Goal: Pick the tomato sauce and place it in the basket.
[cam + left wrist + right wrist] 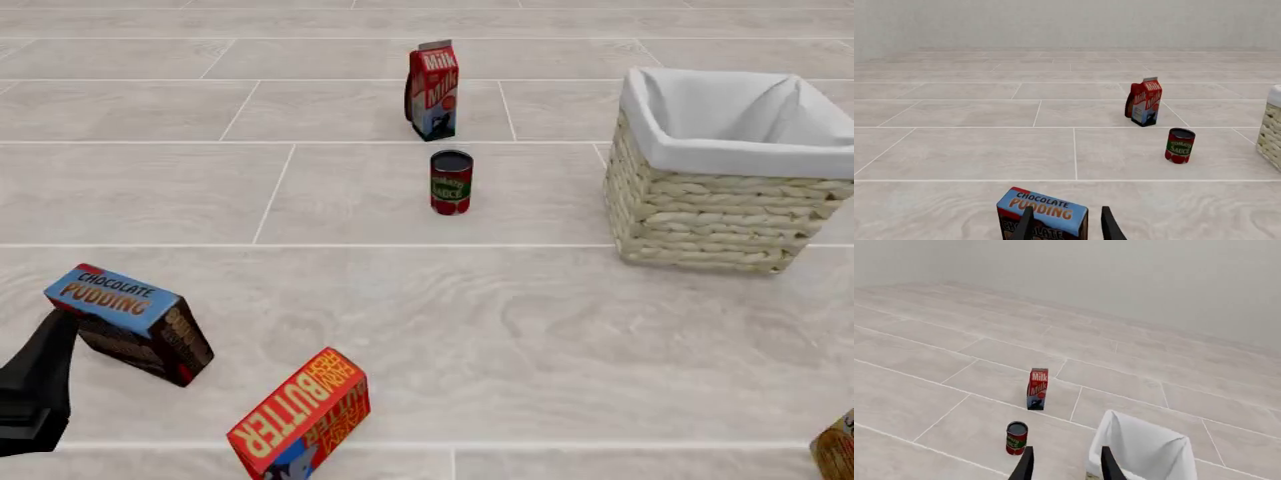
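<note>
Fingers of both grippers, left [1067, 225] and right [1065, 465], stand apart, empty. Tomato sauce can [451, 182] stands between milk carton [433, 90] and basket [694, 215]; probably rigid, smooth, fairly heavy: grip mid-label.

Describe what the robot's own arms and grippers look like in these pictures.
Little of them shows. In each wrist view, the left gripper and right gripper appear as a pair of thin, dark, near-black fingers, flat and tapering, without visible markings or cables. In the front view a black, angular part of the left arm enters at the lower left edge; the right arm is out of view.
</note>
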You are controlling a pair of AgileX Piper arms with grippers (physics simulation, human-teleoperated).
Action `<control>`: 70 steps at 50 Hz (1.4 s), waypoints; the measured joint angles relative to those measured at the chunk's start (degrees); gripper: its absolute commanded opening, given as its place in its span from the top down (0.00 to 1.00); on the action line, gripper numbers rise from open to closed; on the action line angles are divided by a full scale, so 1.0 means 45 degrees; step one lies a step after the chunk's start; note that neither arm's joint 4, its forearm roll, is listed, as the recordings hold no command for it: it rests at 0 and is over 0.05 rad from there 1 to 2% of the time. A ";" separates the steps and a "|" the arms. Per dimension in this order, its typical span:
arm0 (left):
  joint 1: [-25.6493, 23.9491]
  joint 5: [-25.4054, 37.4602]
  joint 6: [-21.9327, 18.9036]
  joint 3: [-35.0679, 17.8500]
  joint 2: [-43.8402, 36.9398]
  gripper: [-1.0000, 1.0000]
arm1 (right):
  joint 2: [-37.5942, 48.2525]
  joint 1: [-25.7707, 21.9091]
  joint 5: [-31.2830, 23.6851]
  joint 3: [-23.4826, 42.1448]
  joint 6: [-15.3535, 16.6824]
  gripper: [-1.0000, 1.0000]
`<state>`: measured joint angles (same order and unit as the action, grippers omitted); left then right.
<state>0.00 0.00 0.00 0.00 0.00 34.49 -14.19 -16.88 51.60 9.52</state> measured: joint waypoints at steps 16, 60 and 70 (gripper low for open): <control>0.0000 0.0000 0.0000 0.0000 0.0000 0.00 | 0.5437 -0.2133 -0.1284 0.5777 0.0138 0.00; 0.0000 0.0000 0.0000 0.0000 0.0000 0.00 | 1.3084 -0.2777 -0.3005 1.2001 -0.0753 0.00; 0.0000 0.0000 0.0000 0.0000 0.0000 0.00 | 1.3826 -0.2690 -0.3024 1.2128 -0.0910 0.00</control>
<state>0.00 0.00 0.00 0.00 0.00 96.71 -26.29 -30.49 106.17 5.43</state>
